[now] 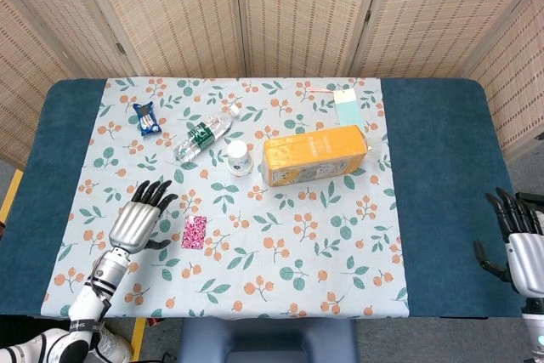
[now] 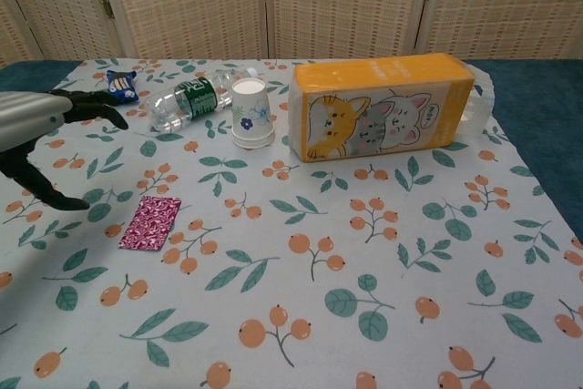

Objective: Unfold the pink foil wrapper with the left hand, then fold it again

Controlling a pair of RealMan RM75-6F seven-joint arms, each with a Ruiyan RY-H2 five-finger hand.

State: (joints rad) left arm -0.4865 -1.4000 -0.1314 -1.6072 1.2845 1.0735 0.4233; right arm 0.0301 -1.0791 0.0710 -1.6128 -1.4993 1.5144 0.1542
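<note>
1. We see our left hand (image 1: 136, 222) released, fingers spread, holding nothing, just left of the pink foil wrapper (image 1: 195, 232).
2. The wrapper lies folded flat on the floral tablecloth (image 1: 297, 252), nearer than the paper cup (image 1: 240, 157).
3. Our right hand (image 1: 520, 248) rests released at the table's far right edge.

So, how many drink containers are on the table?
2: a plastic bottle lying on its side at the rear left, and a paper cup upside down just beside it. None looks hidden.
</note>
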